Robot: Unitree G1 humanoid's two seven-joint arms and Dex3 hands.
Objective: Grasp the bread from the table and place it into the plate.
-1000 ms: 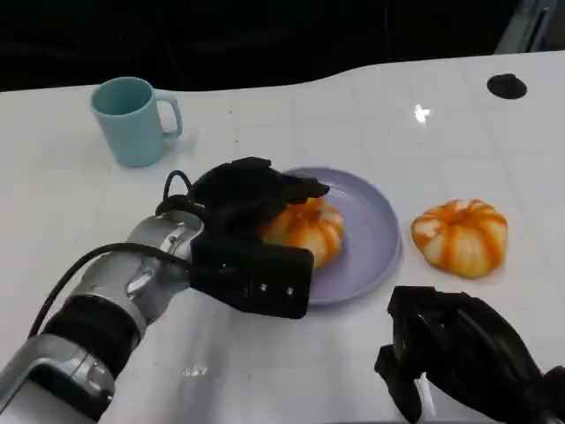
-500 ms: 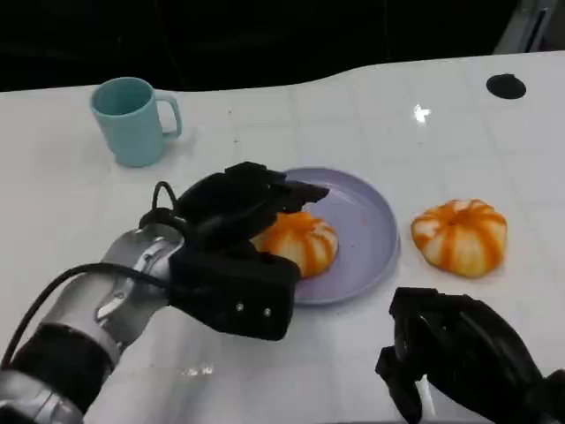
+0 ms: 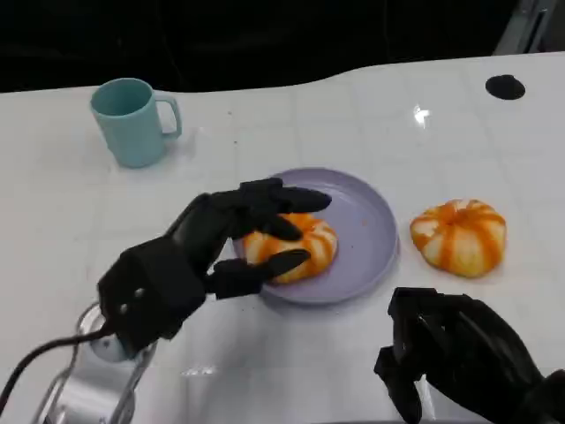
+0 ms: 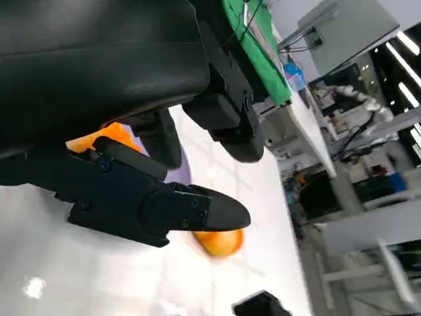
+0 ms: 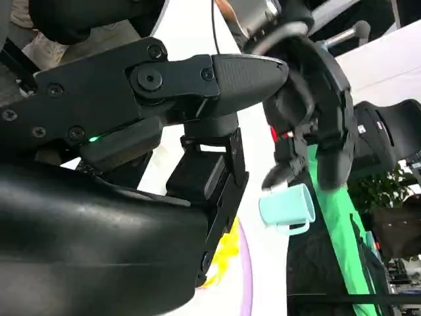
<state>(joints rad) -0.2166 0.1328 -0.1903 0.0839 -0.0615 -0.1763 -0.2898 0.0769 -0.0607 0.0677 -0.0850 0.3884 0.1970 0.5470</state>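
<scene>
Resting on the plate (image 3: pixel 375 231): bread (image 3: pixel 291 247) | left hand (image 3: pixel 207 252) above it, fingers apart, holding nothing | right hand (image 3: pixel 455 353) low by table (image 3: pixel 335 106) edge, fingers curled inward | second bread (image 3: pixel 458 236) beside plate

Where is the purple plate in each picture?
Head view: the plate sits mid-table, under the bread.
Left wrist view: a purple sliver next to the orange bread.
Right wrist view: a thin purple rim beside the bread.
Shared landmark: the bread on it.

White table (image 3: pixel 291 371) bears teal mug (image 3: pixel 132 119); purple plate (image 3: pixel 375 230); second bread (image 3: pixel 459 236).
</scene>
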